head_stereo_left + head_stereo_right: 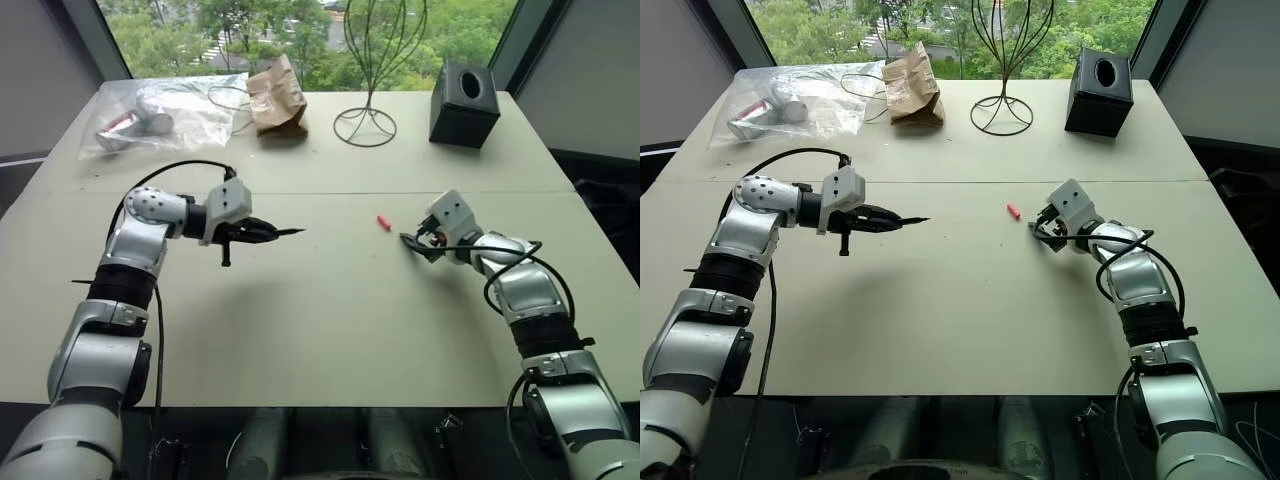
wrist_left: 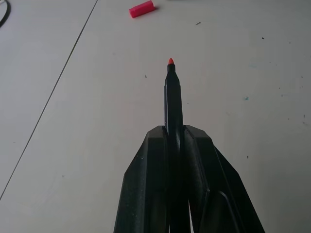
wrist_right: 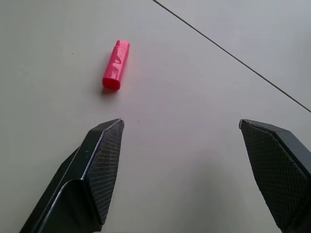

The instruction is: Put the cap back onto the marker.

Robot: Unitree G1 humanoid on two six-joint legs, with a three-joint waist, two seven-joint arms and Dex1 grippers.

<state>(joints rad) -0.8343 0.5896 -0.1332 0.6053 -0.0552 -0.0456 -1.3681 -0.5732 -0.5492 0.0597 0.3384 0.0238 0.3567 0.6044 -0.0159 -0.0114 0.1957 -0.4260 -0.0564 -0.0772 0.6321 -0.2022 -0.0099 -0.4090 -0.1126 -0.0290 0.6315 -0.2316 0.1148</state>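
Setting: pale bench (image 1: pixel 330 330) under a window with trees; a seam crosses it mid-frame.
Left tool (image 1: pixel 262 232): clamped on the marker (image 1: pixel 285 233), centre-left, held above the bench with tip pointing toward the cap, likely to leave the tip free for capping.
Right tool (image 3: pixel 180 127): spread wide, empty, just short of the cap, seemingly lined up to pick it.
Cap (image 1: pixel 384 222): lying flat at centre.
Count: one marker, one cap, two tools.

Looking like an office or lab corner: a big pale table (image 1: pixel 330 330) is sitting by tall windows (image 1: pixel 300 30) showing trees, holding a tissue box (image 1: pixel 464 103) and wire stand (image 1: pixel 368 90).
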